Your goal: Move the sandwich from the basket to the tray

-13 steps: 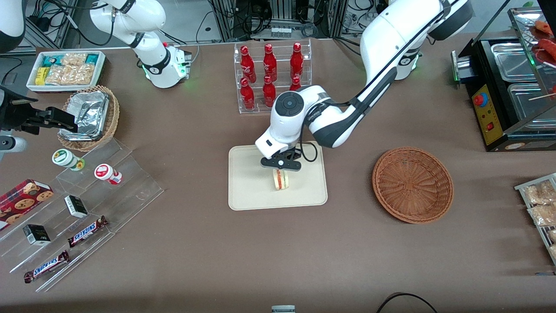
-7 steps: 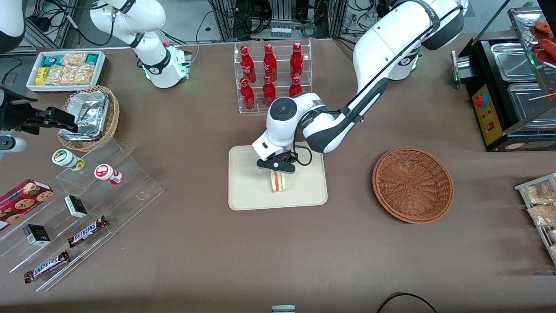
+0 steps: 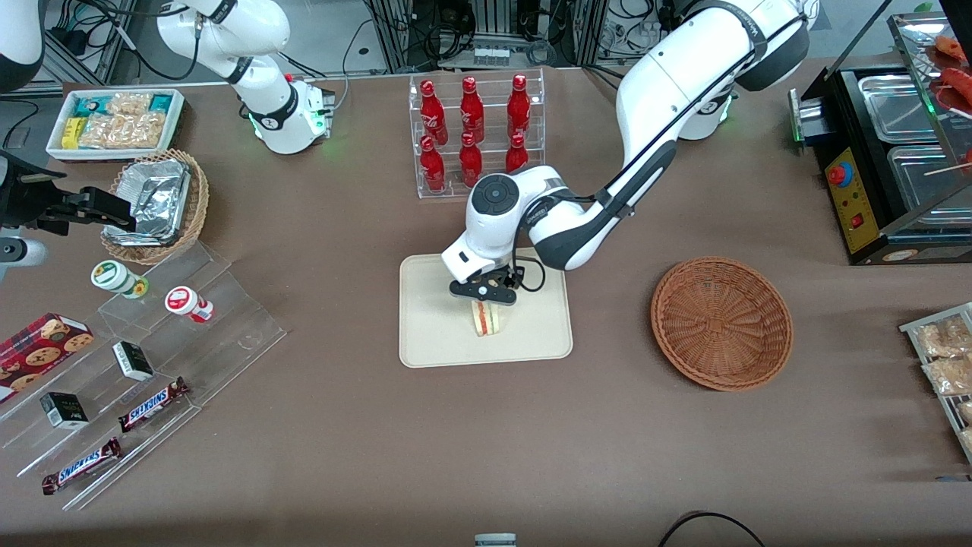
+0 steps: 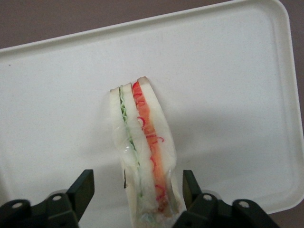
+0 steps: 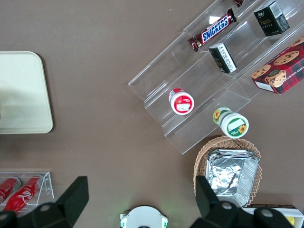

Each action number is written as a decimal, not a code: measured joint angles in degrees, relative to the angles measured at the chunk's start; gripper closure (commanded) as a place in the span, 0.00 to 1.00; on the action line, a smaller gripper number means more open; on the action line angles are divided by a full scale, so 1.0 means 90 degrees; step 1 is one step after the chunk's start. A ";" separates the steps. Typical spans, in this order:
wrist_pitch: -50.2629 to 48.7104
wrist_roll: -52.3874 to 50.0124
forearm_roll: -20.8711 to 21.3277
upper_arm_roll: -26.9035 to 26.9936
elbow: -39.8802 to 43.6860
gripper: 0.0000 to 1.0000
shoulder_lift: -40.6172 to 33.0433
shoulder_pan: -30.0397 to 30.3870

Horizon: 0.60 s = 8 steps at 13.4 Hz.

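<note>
The clear-wrapped triangular sandwich [image 3: 485,320] [image 4: 141,156] of pale bread with red and green filling stands on edge on the flat cream-beige rectangular tray [image 3: 433,334] [image 4: 228,71]. The left arm's gripper [image 3: 484,293] [image 4: 137,187] sits directly above it, fingers [image 4: 81,191] spread apart on either side, not pinching it. The round reddish-brown wicker basket [image 3: 721,323] lies well apart, toward the working arm's end.

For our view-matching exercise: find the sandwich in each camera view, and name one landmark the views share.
Front view: the sandwich stands on the tray, just below the hand.
Left wrist view: the sandwich stands on edge on the tray, between the open hand's fingers.
Right wrist view: the sandwich is not in it.
Shared landmark: the cream tray.
</note>
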 measured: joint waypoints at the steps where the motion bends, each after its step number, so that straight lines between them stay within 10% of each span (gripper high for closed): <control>1: -0.0310 -0.0011 0.0002 -0.0004 0.0151 0.01 -0.0027 -0.0001; 8: -0.2318 -0.0354 -0.0015 -0.0009 0.0872 0.01 -0.1091 0.0039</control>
